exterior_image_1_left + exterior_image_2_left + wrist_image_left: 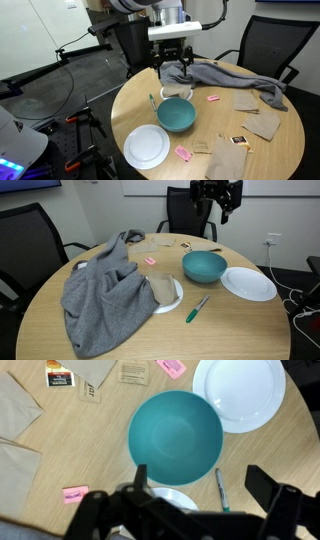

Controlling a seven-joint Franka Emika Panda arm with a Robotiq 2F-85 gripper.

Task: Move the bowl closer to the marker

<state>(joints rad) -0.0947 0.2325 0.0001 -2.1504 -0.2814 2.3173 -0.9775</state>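
Possibly the wide-open, empty gripper [198,475] shoves the bowl [175,438] too far toward the lower right, rolling the marker [220,490] away.

Round wooden surface [60,455] beneath me, loosely scattered.
In my wrist view the bowl [175,438] sits mid-frame, with the white plate [238,392] just beside it at the upper right. The marker [221,490] lies at the lower right, a pink tag [74,493] at the lower left, and brown napkins [18,410] along the left edge. In an exterior view a grey cloth [105,295] sprawls across the left half.
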